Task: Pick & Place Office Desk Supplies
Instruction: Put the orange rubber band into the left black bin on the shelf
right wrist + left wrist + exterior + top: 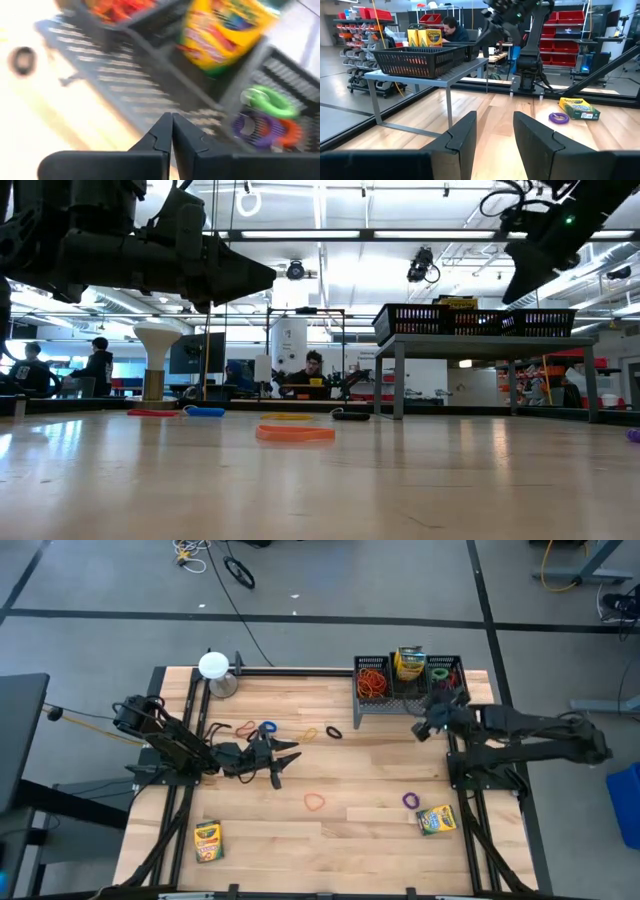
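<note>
The light wooden plank table (380, 840) stands on a grey concrete floor (100, 580) crossed by dark lines. Beyond it, long ceiling strip lights (300, 235) illuminate red storage bins on shelving (570, 17).

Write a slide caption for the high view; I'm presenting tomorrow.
Right gripper shut beside the wire-mesh rack; left gripper open over the table.

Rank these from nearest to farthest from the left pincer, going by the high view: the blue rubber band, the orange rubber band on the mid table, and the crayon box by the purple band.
From the left pincer:
1. Blue rubber band, just behind it.
2. Orange rubber band, toward the front, mid table.
3. Crayon box, far across on the right arm's side, beside the purple band.
</note>
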### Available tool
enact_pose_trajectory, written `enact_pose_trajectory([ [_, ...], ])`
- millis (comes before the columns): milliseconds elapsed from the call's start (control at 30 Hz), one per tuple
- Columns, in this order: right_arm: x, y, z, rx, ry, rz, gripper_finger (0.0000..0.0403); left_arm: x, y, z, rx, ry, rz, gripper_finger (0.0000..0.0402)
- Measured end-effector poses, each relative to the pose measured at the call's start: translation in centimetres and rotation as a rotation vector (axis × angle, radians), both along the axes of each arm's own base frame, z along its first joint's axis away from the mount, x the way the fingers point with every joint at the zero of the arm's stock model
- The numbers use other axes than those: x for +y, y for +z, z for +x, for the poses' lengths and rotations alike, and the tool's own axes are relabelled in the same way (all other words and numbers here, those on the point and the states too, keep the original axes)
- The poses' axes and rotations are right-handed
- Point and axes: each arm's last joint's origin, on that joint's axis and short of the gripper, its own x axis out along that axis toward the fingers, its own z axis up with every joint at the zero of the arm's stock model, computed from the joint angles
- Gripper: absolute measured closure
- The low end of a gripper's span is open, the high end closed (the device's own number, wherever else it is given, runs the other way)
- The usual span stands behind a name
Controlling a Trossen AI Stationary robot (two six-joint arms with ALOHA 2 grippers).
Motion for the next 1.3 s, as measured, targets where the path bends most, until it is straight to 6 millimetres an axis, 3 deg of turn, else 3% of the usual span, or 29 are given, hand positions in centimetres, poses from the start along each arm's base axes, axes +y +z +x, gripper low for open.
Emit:
enact_pose_trajectory([
  [133, 1.6, -0.7, 0.8, -0.058, 0.115, 0.003, 0.0391, 0.0, 0.0, 0.0, 0.001, -0.001, -0.002, 0.0266],
  [567, 6.4, -0.1, 2.6, -0.231, 0.357, -0.041, 0.0396, 0.0, -0.3, 0.1, 0.032, -0.006, -0.004, 0.0266],
  [700, 8.4, -0.6, 3.7, -0.238, 0.449, -0.03, 0.0395, -0.4, -0.5, 0.9, 0.104, -0.048, 0.027, 0.0266],
  [967, 12.6, -3.2, 5.7, -0.143, 0.58, -0.082, 0.0396, -1.7, 0.4, 4.2, 0.253, -0.248, 0.024, 0.0266],
  [1067, 14.0, -5.2, 6.0, -0.155, 0.591, -0.153, 0.0395, -1.9, 0.7, 5.1, 0.305, -0.262, 0.001, 0.0266],
  [1300, 14.5, -10.0, 5.3, -0.239, 0.633, -0.121, 0.0395, -3.1, 1.2, 6.8, 0.476, -0.277, -0.004, 0.0271],
])
